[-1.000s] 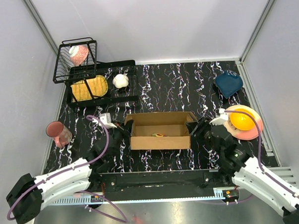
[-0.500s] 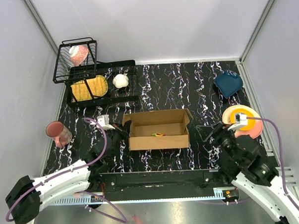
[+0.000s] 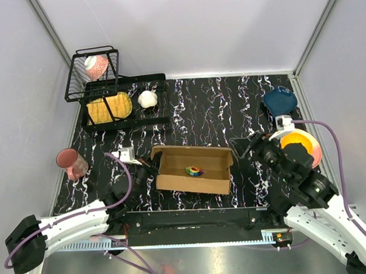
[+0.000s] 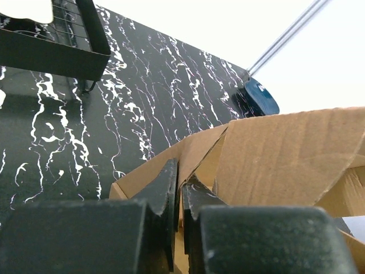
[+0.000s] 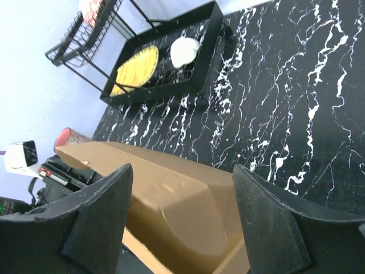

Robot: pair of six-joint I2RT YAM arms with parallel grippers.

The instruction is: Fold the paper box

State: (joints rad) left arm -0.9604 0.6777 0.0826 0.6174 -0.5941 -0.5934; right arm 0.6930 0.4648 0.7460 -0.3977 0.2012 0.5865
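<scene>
The paper box [image 3: 191, 184] stands half-formed at the near middle of the black marbled table [image 3: 230, 110]. It seems light and stiff but easy to crease, so take it at the wall edges. The left gripper [image 4: 179, 171] pinches its left flap. The right gripper [image 5: 182, 171] gapes wide at its right end. The dish rack [image 3: 118, 103] stands well apart.

My overhead camera looks down on the whole bench [image 3: 230, 110]; both wrist cameras sit close, sharing the paper box [image 3: 191, 184] with it.

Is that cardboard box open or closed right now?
Open. The paper box has no lid over it: from above, a small colourful object shows inside.
</scene>
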